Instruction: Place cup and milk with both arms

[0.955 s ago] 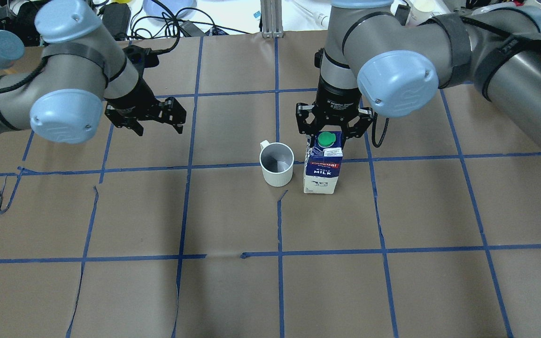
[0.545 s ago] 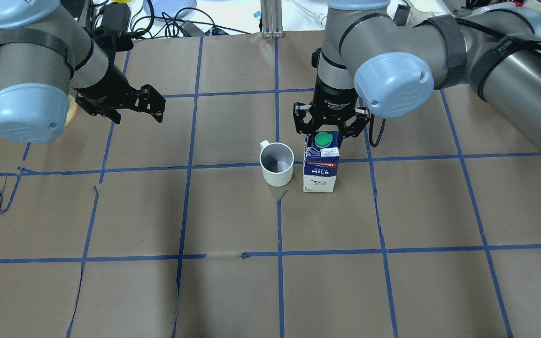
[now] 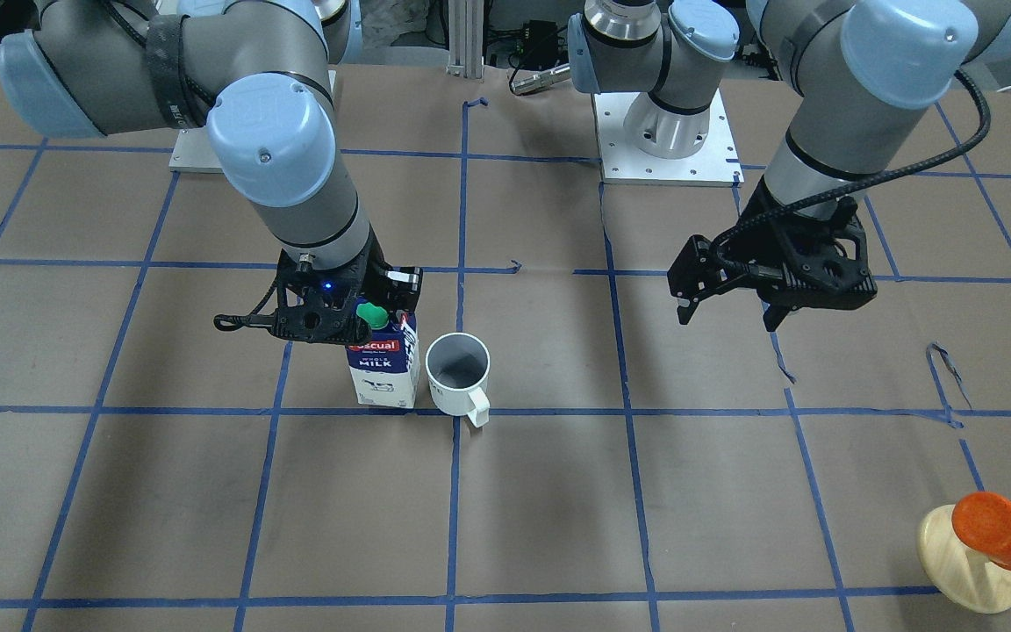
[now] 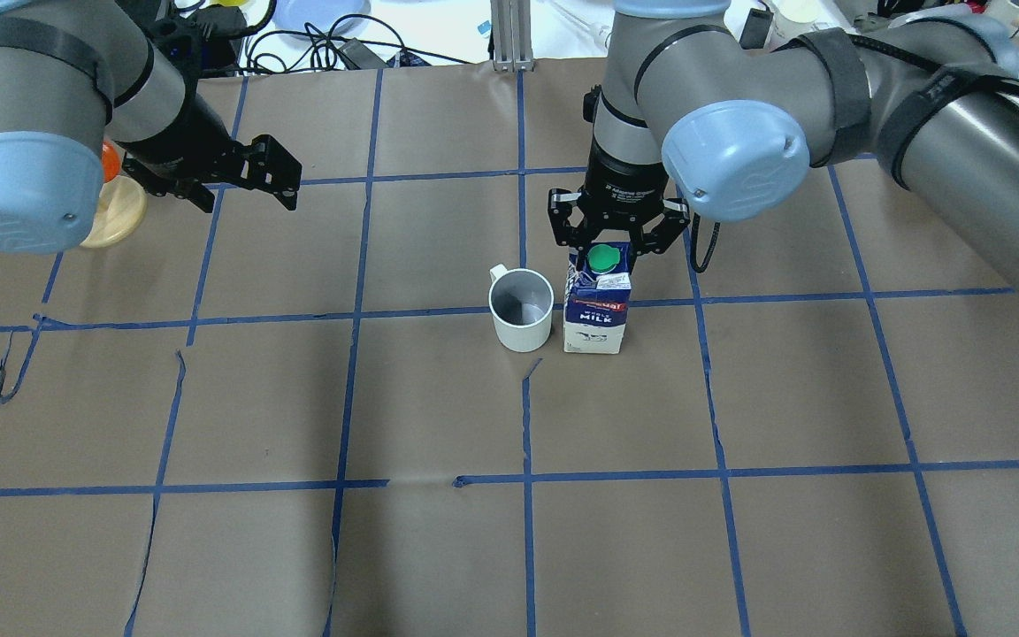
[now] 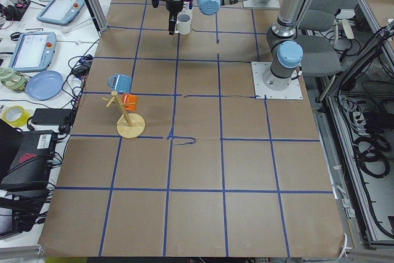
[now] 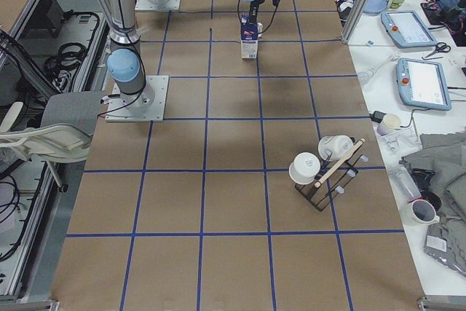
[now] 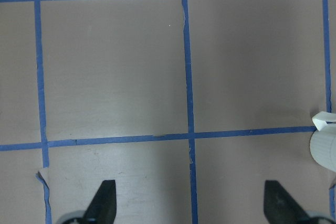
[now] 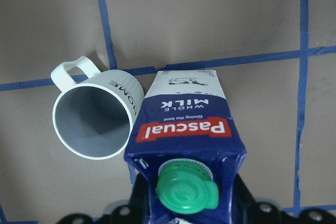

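Now slightly nearer the white mug [image 4: 523,311], the milk carton [image 4: 596,315] stands upright on the paper-covered table [image 4: 739,398] just beside the mug, its gable top clamped in the right gripper [image 4: 609,246] directly above it. Farther left than before, the left gripper [image 4: 249,196] hangs spread wide and empty, well apart from the mug

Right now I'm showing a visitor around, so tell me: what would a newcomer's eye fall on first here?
The milk, upright near the middle of the table, its top clamped in the right gripper, with the cup standing close beside it on the robot's left. Next, the left gripper, open, hovering well off to the side of both.
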You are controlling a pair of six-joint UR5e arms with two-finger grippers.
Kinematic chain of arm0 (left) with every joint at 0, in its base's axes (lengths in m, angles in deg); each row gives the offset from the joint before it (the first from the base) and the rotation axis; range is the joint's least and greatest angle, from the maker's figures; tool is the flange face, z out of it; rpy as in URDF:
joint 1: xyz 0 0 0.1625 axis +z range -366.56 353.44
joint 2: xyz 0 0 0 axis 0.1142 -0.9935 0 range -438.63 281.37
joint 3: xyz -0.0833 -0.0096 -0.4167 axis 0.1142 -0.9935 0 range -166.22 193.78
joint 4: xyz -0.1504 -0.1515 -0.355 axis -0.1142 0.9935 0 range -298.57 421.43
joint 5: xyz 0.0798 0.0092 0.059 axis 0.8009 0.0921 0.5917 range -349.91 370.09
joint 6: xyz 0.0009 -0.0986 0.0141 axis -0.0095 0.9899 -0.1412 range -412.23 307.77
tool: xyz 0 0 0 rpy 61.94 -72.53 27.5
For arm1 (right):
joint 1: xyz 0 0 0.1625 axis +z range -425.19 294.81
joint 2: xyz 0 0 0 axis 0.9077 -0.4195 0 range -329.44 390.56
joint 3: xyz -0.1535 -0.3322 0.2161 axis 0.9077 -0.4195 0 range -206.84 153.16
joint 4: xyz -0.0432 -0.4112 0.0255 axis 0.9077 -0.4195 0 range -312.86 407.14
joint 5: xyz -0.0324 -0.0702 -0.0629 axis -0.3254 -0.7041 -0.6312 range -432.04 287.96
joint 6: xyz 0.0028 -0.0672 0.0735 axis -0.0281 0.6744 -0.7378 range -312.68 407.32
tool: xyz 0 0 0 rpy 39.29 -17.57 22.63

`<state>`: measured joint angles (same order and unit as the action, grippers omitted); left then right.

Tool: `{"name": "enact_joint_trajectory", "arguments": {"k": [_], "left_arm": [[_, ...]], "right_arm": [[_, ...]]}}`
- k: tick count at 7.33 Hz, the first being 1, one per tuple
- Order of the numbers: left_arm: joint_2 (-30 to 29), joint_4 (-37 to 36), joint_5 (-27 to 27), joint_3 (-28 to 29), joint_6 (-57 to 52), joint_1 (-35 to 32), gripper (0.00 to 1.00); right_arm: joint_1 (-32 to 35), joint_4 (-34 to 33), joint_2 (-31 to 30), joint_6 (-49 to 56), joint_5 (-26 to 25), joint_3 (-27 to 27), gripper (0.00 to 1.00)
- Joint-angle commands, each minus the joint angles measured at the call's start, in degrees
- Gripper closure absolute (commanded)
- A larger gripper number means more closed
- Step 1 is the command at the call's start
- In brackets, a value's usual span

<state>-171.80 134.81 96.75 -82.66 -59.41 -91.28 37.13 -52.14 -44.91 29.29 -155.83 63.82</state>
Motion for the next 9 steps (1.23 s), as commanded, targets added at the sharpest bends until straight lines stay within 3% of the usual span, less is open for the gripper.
{"name": "enact_joint_trajectory", "arguments": {"k": [1, 2, 6, 9], "left_arm": [[-1.0, 15.8, 1.4, 10.7, 0.7, 0.3, 0.00], [-1.7, 17.7, 1.4, 14.0, 1.4, 0.2, 0.00], [-1.8, 16.4, 1.1, 12.5, 1.3, 0.3, 0.00], [-1.8, 16.4, 1.3, 12.6, 1.4, 0.3, 0.00]], "right_arm": [[0.1, 0.0, 0.1, -0.2, 0.0, 0.0, 0.41], [0.1, 0.1, 0.1, -0.4, 0.2, 0.0, 0.00], [-0.3, 0.2, -1.2, -0.3, -1.4, -0.6, 0.00], [-4.9, 4.1, -4.6, 10.5, -8.3, -3.6, 0.00]]}}
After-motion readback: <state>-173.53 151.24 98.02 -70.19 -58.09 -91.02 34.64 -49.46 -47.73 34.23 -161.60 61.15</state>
